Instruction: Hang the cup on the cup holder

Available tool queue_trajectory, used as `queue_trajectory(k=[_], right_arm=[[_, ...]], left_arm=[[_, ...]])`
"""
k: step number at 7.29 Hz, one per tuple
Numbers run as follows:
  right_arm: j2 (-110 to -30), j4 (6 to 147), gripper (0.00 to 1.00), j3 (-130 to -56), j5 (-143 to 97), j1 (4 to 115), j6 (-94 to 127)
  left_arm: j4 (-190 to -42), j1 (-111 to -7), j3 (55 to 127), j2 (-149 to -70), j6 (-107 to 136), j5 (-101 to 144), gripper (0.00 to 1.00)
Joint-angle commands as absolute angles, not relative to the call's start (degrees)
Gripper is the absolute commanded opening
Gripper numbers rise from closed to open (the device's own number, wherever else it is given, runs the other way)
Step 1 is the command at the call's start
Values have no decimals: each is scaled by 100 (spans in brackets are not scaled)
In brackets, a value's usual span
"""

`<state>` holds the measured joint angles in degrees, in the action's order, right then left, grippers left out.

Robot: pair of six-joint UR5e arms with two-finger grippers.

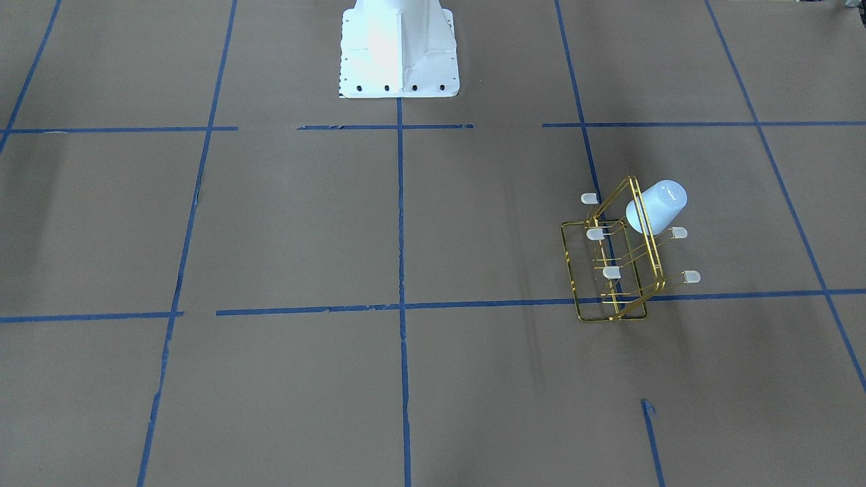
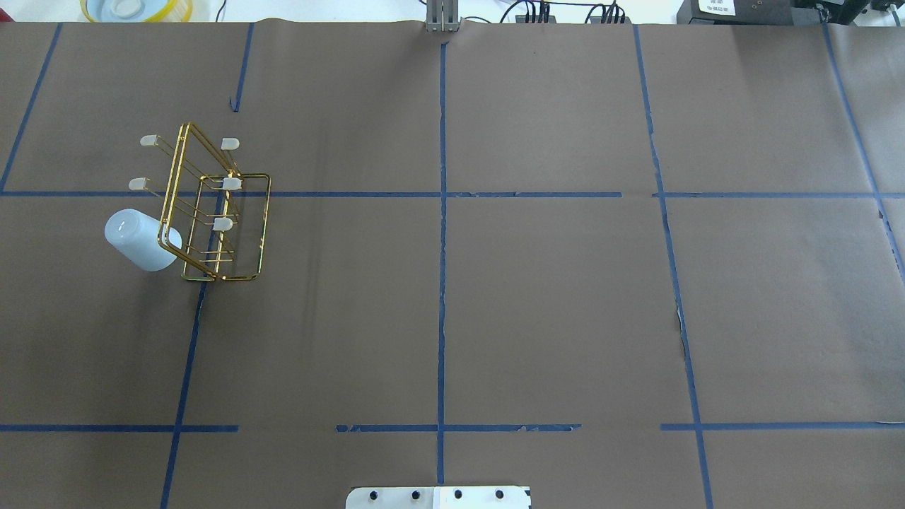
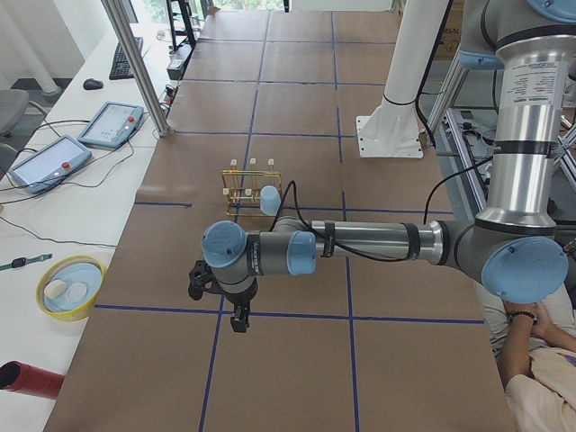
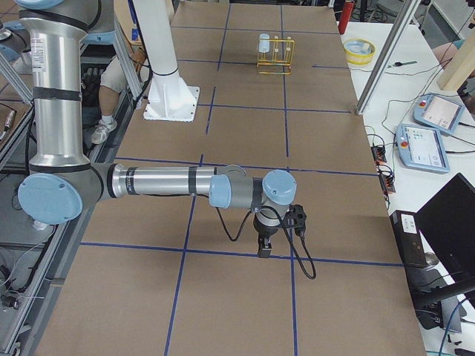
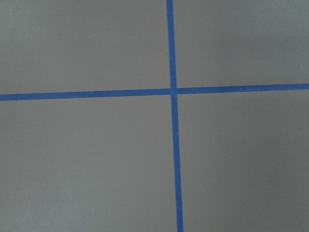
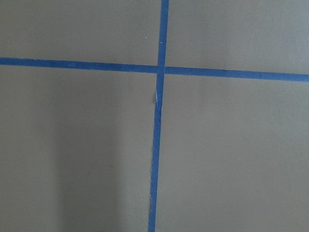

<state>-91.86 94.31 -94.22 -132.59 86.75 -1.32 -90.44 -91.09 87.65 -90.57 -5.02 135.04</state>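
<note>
Brown table: cup hung on cup holder.

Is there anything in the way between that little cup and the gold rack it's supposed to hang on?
Nothing visible does. The cup already sits tilted, mouth down, over one prong of the rack, at the end nearer the robot's base, so no gap is left to cross.

Gold thin-wire cup holder upright at ten o'clock in the overhead view, pale blue-white cup hung tilted on a prong at its eight o'clock, mouth toward the frame, five whitish caps bare
</note>
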Motion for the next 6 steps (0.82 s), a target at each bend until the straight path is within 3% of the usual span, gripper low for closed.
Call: queue_trajectory(k=[1, 6], right_arm=[[-9193, 9431, 100, -9422, -13263, 8675, -132], [-9193, 9431, 100, -9422, -13263, 8675, -132]], left_arm=[[-9746, -9097, 8640, -8955, -484, 13675, 100], [-9381, -9211, 8964, -8825, -519, 13667, 100]])
